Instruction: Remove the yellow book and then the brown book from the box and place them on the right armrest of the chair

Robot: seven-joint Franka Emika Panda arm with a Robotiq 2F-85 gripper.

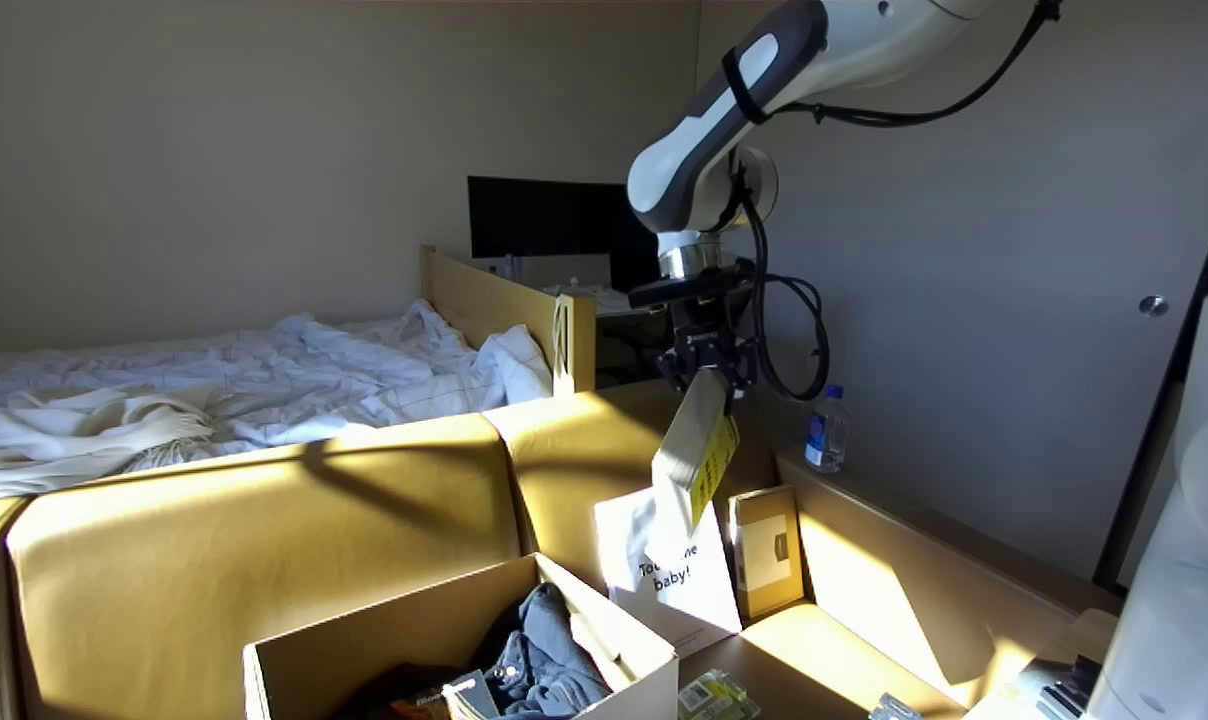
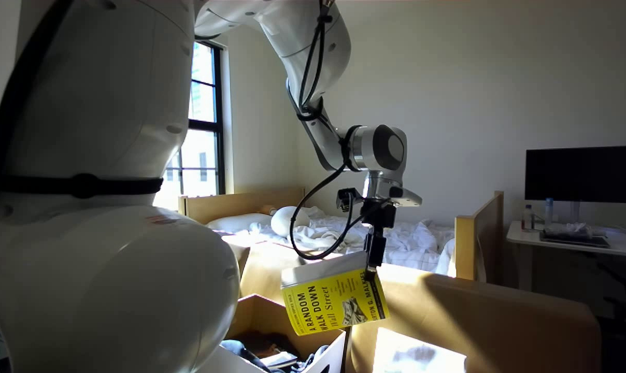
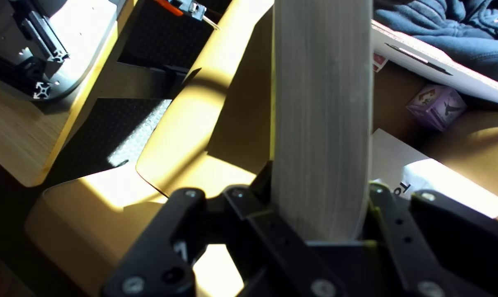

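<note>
At the back in both exterior views, a rumpled, white-sheeted bed (image 1: 294,375) with a wooden end. In front of that, a large mustard-tan chair (image 1: 264,520), barred with sunlight and shadow. Over the chair, a white-and-grey robot arm (image 1: 704,150), wrist downward. To the right in an exterior view, the right armrest of the chair (image 1: 944,560), broad and partly sunlit. Lower down, an open box (image 1: 384,645), tan inside and white outside, with blue-grey cloth (image 1: 549,650) in it and deeper contents too dark to tell apart. Near the chair back, a white sheet (image 1: 689,610) with black lettering; just beside, an upright tan-and-brown item (image 1: 764,570). In midair, higher than the box and clear of both box and armrest, the yellow book (image 2: 333,305), tilted, with "A Random Walk Down Wall Street" across a bright cover. At one end of the book, the claw (image 3: 320,194), pinching it with a jaw against each cover. At the back end of the armrest, a clear bottle (image 1: 827,435) with a blue cap. Just beside the white outer wall of the box in the wrist view, a small purple cube (image 3: 438,106).
</note>
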